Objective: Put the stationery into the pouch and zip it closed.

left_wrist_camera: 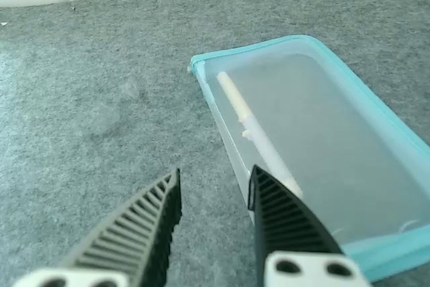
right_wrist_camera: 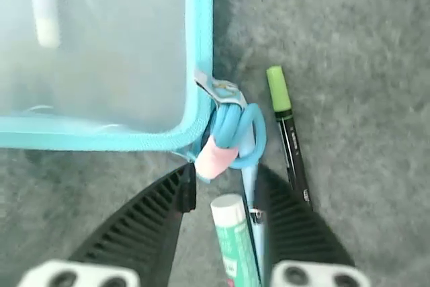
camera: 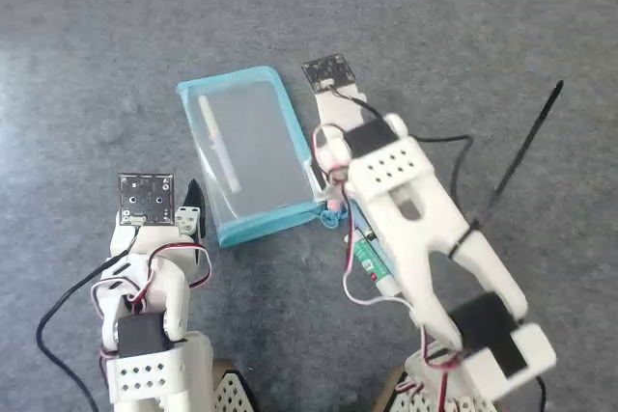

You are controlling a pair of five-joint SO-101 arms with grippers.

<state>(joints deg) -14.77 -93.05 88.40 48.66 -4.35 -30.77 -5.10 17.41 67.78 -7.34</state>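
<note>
A clear pouch point(camera: 253, 150) with a teal border lies flat mid-table, a white pen point(camera: 217, 145) inside it. The pouch's zip pull, a blue loop point(right_wrist_camera: 236, 128) with a pink tab point(right_wrist_camera: 213, 160), sits at its near right corner. My right gripper point(right_wrist_camera: 225, 179) is open, hovering there with the pink tab and a green-and-white marker point(right_wrist_camera: 232, 243) between its fingers. A green-capped black pen point(right_wrist_camera: 287, 132) lies beside them on the mat. My left gripper point(left_wrist_camera: 211, 196) stands open above the mat at the pouch's point(left_wrist_camera: 329, 146) near left edge, holding nothing.
Grey felt mat point(camera: 87, 74) covers the table. A thin black cable tie sticks out from the right arm point(camera: 415, 219). More stationery point(camera: 367, 258) lies partly hidden under that arm. Open mat lies left of and behind the pouch.
</note>
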